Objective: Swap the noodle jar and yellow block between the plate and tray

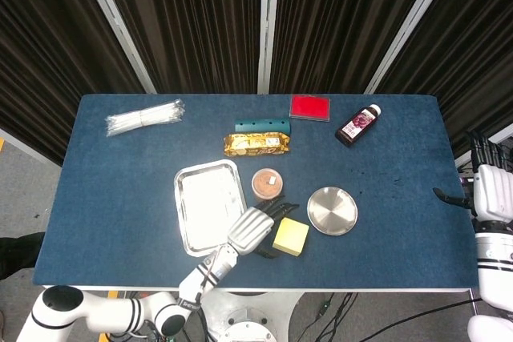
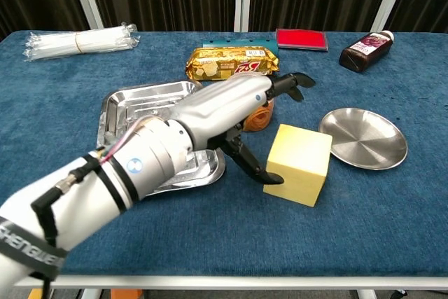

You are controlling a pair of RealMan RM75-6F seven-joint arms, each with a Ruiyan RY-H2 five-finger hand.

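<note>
**Yellow block down on the cloth, between tray and plate**

We see the yellow block (image 2: 297, 163) resting on the blue table (image 1: 104, 190) at lower centre of the head view, turned at an angle in the chest view, with neither the tray (image 1: 210, 204) nor the plate (image 1: 333, 211) under it. Our left hand (image 2: 262, 113) sits just beside the block's left face, fingers spread apart; one dark fingertip reaches to the block's lower left corner, and we cannot tell whether it still touches. We judge that hand to be holding nothing. The noodle jar (image 1: 268, 184) stands on the cloth just above the hand in the head view, between tray and plate, mostly hidden behind the fingers in the chest view. Our right hand (image 1: 490, 192) hangs at the far right edge, off the table, fingers loosely apart and empty.

Neither item is on its target, so we read the swap as midway. Risks as we judge them:

- The spread fingers lie close to the jar; pulling back carelessly could knock it over.
- The block sits askew, so a fresh grip may catch an edge and roll it.
- The plate is shallow and smooth; a block set near its rim could tip it or slide off.
</note>
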